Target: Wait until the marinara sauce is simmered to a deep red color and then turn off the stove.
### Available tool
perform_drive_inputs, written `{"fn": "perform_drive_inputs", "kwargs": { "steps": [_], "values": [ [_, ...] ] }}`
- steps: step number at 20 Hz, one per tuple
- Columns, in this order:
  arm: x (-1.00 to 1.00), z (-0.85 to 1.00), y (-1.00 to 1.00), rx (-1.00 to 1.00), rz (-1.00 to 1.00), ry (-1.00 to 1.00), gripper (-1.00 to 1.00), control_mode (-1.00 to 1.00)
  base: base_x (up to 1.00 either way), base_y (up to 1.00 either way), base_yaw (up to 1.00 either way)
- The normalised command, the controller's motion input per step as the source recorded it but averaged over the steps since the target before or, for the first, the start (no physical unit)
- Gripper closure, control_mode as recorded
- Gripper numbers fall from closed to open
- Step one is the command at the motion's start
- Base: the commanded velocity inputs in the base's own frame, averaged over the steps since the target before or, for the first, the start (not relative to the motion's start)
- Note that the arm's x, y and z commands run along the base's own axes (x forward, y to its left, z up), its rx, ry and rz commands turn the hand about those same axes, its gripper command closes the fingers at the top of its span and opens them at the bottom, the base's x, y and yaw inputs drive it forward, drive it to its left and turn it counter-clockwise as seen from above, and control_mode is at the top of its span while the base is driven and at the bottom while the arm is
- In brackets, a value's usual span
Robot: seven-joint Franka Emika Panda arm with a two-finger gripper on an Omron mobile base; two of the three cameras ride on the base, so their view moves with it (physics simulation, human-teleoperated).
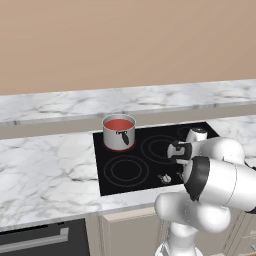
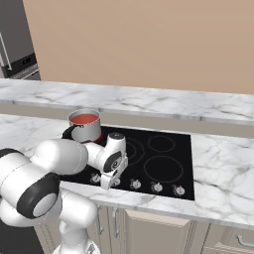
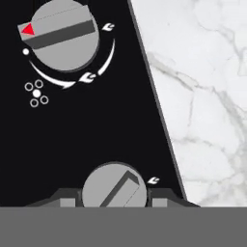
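Observation:
The marinara sauce [image 1: 119,124] [image 2: 85,119] is an orange-red disc in a small steel saucepan [image 1: 119,135] on the back left burner of the stove [image 1: 101,167] [image 2: 184,163]. My gripper [image 2: 107,184] [image 3: 114,198] points down at the row of silver knobs along the stove's front edge. In the hand view its open fingertips [image 3: 67,198] stand close on either side of one knob [image 3: 114,185], whose bar is turned to a diagonal. I cannot tell whether they touch it. A second knob [image 3: 60,34] with a red pointer lies further along.
Marble counter [image 1: 45,170] [image 3: 202,96] flanks the cooktop on both sides, with a raised marble ledge [image 2: 149,101] behind it. More knobs [image 2: 157,187] sit to the right of my hand. A dark oven front with a bar handle [image 1: 37,241] is below left.

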Motion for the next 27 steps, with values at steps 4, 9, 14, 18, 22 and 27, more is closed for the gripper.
{"fn": "perform_drive_inputs", "kwargs": {
  "steps": [4,9,14,18,22,27],
  "values": [
    [0.0,0.0,0.0,0.0,-0.26,0.05,1.0,-1.0,0.0,0.0,0.0],
    [-0.01,0.0,0.0,0.0,-0.26,0.05,1.0,-1.0,0.0,0.0,0.0],
    [-0.02,0.0,0.0,0.0,-0.26,0.05,1.0,-1.0,0.0,0.0,0.0],
    [-0.05,0.0,0.0,0.0,-0.27,0.04,1.0,-1.0,0.0,0.0,0.0],
    [-0.05,0.0,0.0,0.0,-0.27,0.04,1.0,-1.0,0.0,0.0,0.0],
    [-0.06,0.0,0.0,0.0,-0.27,0.03,1.0,-1.0,0.0,0.0,0.0]
  ]
}}
